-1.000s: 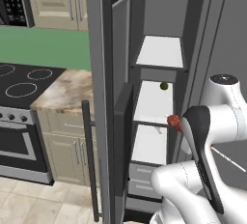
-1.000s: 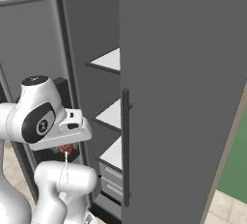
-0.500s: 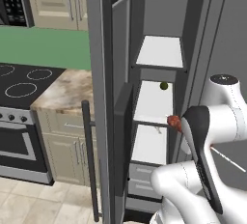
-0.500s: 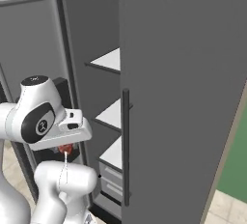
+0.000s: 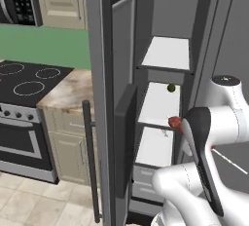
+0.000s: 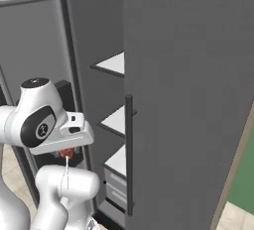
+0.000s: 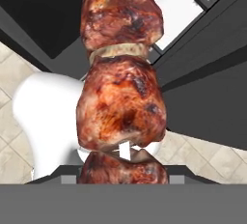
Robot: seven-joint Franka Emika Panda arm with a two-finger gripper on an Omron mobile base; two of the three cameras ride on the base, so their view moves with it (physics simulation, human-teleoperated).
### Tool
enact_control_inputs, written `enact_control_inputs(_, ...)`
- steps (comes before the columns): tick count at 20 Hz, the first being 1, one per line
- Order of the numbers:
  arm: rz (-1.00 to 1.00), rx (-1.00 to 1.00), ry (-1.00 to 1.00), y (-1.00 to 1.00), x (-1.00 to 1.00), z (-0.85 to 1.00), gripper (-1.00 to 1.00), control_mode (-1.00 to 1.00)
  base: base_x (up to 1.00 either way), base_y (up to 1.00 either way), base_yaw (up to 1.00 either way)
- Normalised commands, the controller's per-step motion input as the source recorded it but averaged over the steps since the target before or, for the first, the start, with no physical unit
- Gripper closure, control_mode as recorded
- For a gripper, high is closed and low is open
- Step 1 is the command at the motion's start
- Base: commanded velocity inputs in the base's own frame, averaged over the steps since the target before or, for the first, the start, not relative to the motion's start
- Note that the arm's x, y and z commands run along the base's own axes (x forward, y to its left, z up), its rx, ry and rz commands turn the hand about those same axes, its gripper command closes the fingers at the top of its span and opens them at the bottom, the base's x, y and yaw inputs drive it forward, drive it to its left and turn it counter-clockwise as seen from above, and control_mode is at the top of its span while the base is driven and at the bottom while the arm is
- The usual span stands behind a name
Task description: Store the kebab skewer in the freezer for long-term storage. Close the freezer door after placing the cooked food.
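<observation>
The gripper [image 6: 67, 150] is clamped on the kebab skewer [image 5: 175, 122], its stick hanging toward 4 o'clock; the open freezer [image 5: 163, 105] shelves lie at about 10 o'clock in the left base view.

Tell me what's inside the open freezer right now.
The freezer holds white shelves, one small green round item on the middle shelf, and drawers at the bottom. The arm hides its lower right side.
</observation>
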Motion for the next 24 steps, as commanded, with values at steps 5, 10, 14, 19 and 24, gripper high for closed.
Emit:
enact_control_inputs(5, 0.0, 0.0, 0.0, 0.0, 0.0, 0.0, 1.0, 1.0, 0.24, -0.21, 0.35)
enact_control_inputs(10, 0.0, 0.0, 0.0, 0.0, 0.0, 0.0, 1.0, 1.0, 0.26, -0.21, 0.26)
enact_control_inputs(14, 0.0, 0.0, 0.0, 0.0, 0.0, 0.0, 1.0, 1.0, 0.54, 0.0, 0.03)
enact_control_inputs(19, 0.0, 0.0, 0.0, 0.0, 0.0, 0.0, 1.0, 1.0, 0.61, 0.0, 0.0)
enact_control_inputs(24, 0.0, 0.0, 0.0, 0.0, 0.0, 0.0, 1.0, 1.0, 0.23, 0.03, -0.02)
